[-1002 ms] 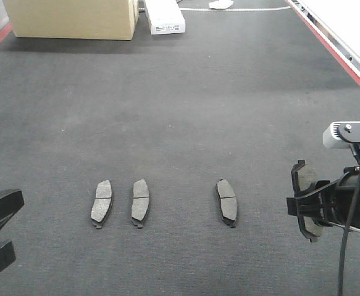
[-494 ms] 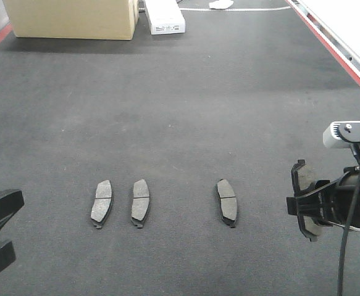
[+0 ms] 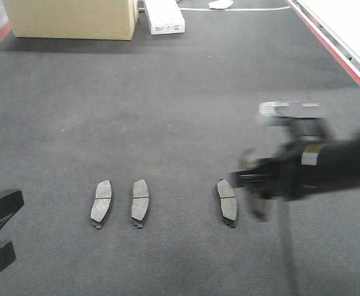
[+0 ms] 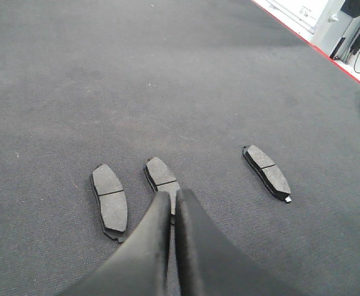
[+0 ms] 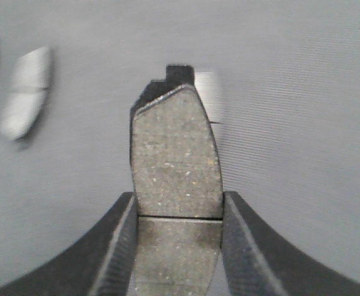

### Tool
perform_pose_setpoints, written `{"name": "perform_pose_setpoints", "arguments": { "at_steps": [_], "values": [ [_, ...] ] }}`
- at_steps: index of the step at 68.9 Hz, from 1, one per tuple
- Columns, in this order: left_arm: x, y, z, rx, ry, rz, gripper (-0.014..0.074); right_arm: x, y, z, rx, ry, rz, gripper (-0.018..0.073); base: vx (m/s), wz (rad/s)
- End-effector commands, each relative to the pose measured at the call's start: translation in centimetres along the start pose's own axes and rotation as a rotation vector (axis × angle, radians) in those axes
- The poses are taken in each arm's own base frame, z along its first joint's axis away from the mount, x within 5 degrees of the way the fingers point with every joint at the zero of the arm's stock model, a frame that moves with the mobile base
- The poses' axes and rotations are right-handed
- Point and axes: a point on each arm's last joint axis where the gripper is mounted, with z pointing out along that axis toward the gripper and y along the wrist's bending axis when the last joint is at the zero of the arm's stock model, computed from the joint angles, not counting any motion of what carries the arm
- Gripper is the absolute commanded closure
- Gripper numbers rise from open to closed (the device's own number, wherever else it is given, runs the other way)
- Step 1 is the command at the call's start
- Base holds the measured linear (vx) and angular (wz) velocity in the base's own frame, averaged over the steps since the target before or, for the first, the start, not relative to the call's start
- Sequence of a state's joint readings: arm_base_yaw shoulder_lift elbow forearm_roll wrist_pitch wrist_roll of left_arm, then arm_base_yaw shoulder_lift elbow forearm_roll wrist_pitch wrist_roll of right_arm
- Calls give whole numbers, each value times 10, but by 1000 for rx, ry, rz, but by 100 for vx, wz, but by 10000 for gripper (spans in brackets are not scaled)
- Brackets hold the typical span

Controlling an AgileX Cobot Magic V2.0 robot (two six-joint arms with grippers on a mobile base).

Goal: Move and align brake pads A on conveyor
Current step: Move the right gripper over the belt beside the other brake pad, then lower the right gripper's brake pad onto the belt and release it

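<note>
Dark grey felt of the conveyor (image 3: 180, 105) fills the scene, and three brake pads A (image 3: 141, 202) lie on it in a row, two close together and one apart to their right. A fourth pad (image 5: 176, 169) is clamped between the jaws of the right end effector (image 3: 257, 185), carried just beside the rightmost pad. The left end effector (image 4: 170, 206) is held closed and empty. Placement appears to be the step in hand; lowering into the gap, parallel with the row, is called for next.

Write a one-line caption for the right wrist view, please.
Right gripper clamping a brake pad above the conveyor.
</note>
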State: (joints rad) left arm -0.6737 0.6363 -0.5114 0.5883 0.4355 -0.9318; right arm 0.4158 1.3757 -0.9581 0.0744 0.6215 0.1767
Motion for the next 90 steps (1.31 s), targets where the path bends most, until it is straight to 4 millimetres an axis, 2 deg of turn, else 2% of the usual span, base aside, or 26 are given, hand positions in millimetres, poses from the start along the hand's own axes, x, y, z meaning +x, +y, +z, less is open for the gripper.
{"name": "perform_pose_setpoints", "arguments": {
  "at_steps": [1,10,15,27,40,57,90],
  "values": [
    [-10,-6,-3,46,-54,6,603,-25,27,8,-64,-71,-2,500,0,0],
    [-10,-6,-3,46,-54,6,603,-39,61,46,-95,-2,-24,500,0,0],
    [-10,-6,-3,46,-54,6,603,-46,70,63,-92,39,-6,498,0,0],
    [-10,-6,-3,46,-54,6,603,-64,79,98,-78,73,49,493,0,0],
    [-10,-6,-3,46,-54,6,603,-67,82,128,-61,117,49,487,0,0],
    [-10,-6,-3,46,-54,6,603,-65,78,146,-13,132,56,480,0,0],
    [-10,-6,-3,46,-54,6,603,-66,76,149,17,110,79,459,0,0]
  ]
}}
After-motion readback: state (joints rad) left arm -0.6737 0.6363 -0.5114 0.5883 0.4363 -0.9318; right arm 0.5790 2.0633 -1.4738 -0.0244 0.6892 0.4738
